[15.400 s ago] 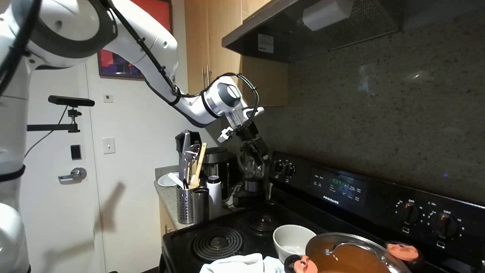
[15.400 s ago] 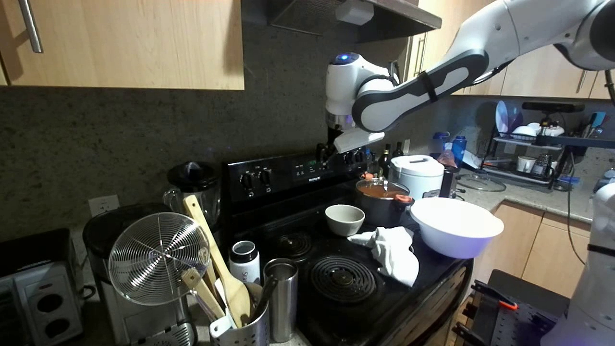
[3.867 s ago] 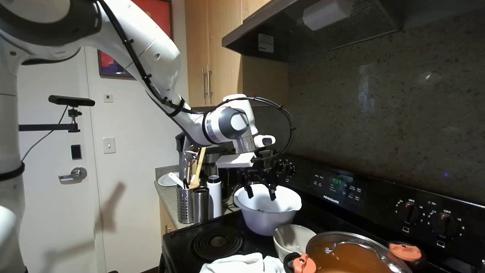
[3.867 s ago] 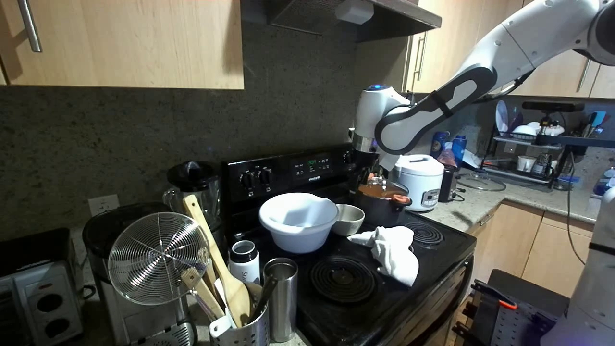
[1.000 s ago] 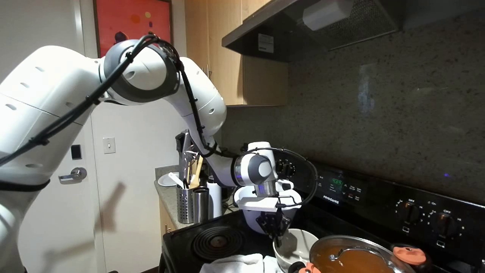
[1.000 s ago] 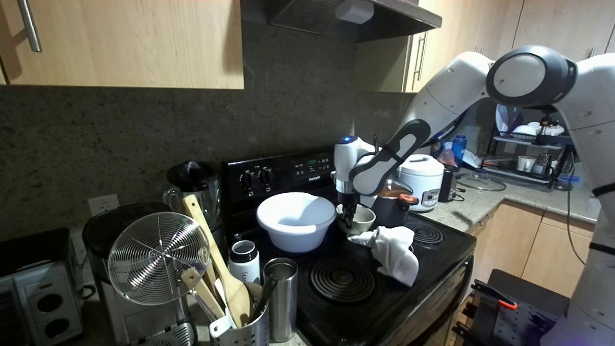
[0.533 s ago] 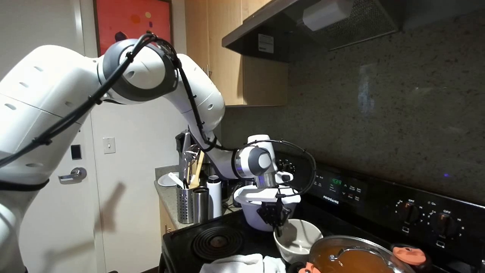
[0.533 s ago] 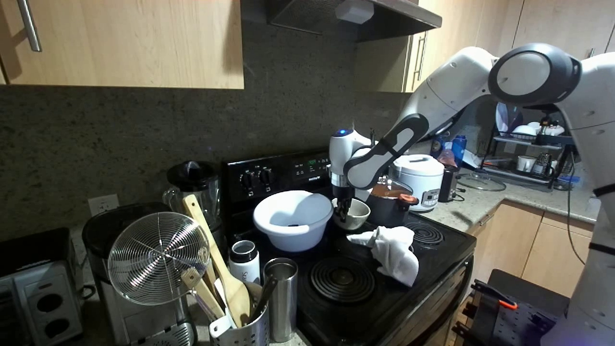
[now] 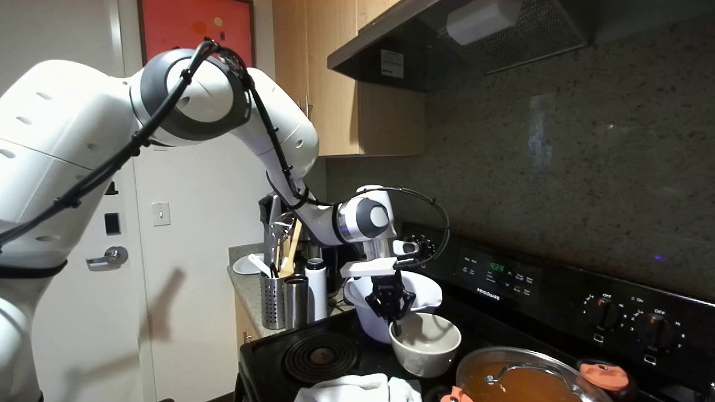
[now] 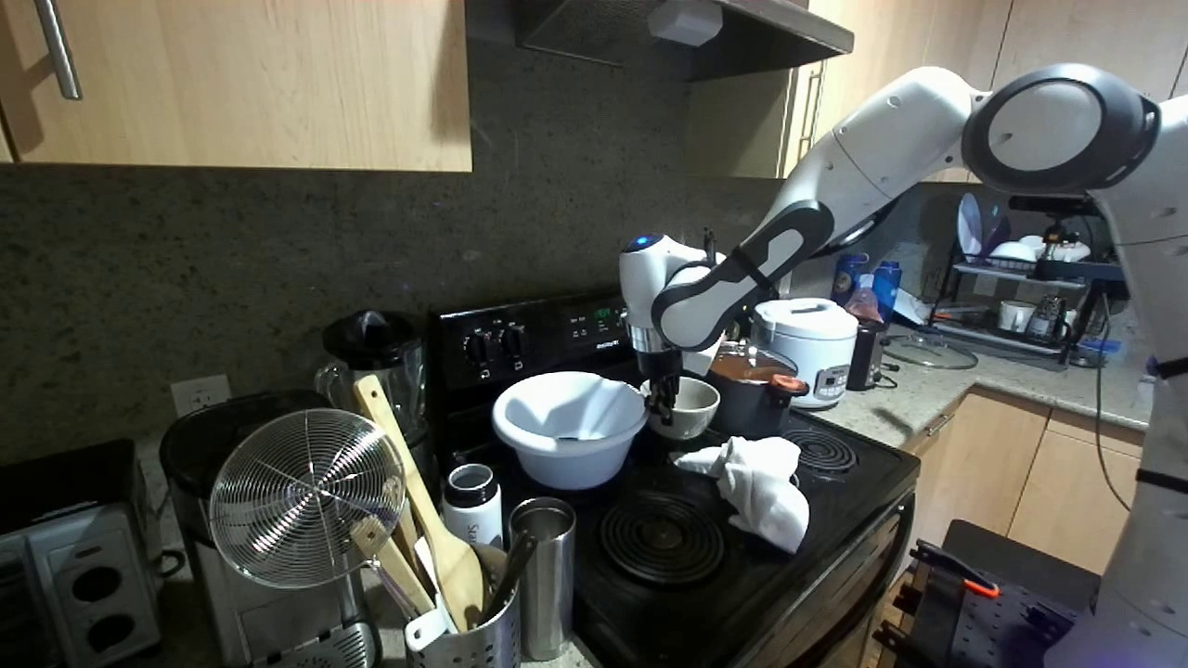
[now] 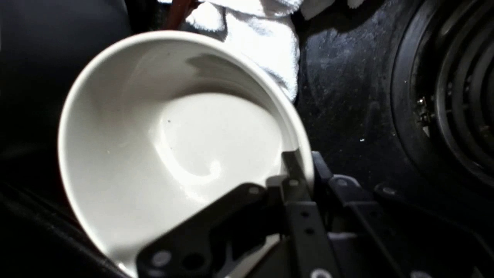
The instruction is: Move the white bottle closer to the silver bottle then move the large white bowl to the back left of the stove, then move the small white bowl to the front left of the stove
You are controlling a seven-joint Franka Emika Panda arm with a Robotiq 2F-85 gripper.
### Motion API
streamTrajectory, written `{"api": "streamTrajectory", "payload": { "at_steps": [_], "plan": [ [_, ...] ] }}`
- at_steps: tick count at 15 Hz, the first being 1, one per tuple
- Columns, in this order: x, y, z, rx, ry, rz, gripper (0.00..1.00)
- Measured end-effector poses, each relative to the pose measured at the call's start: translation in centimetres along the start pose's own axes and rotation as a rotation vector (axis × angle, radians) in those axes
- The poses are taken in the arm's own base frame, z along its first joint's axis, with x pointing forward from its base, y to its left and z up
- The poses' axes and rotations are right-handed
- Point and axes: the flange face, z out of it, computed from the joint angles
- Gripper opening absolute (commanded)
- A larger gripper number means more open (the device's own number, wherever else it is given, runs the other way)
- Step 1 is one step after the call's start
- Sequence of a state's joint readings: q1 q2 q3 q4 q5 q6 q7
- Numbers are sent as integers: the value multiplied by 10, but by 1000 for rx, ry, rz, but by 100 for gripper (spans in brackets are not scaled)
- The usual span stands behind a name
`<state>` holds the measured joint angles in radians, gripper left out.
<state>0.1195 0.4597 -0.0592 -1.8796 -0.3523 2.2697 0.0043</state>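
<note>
One tight pinch by the gripper [image 11: 305, 164] on the rim of the small white bowl [image 11: 173, 143], with just that edge squeezed in between. Held over the stove [image 10: 640, 608], just beside the large white bowl [image 10: 568, 464].

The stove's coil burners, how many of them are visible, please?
2: the front-left burner and the front-right burner beside the towel. Others may be hidden under the large white bowl and the pot.
</note>
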Motion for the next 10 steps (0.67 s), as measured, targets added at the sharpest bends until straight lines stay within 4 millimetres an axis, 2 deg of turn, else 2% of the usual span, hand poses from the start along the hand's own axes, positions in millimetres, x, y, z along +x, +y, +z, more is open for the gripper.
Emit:
{"api": "streamTrajectory", "payload": {
  "at_steps": [5, 10],
  "plan": [
    [-10, -6, -24, -11, -70, -49, 5],
    [-15, -36, -53, 4, -44, -144, 5]
  ]
}}
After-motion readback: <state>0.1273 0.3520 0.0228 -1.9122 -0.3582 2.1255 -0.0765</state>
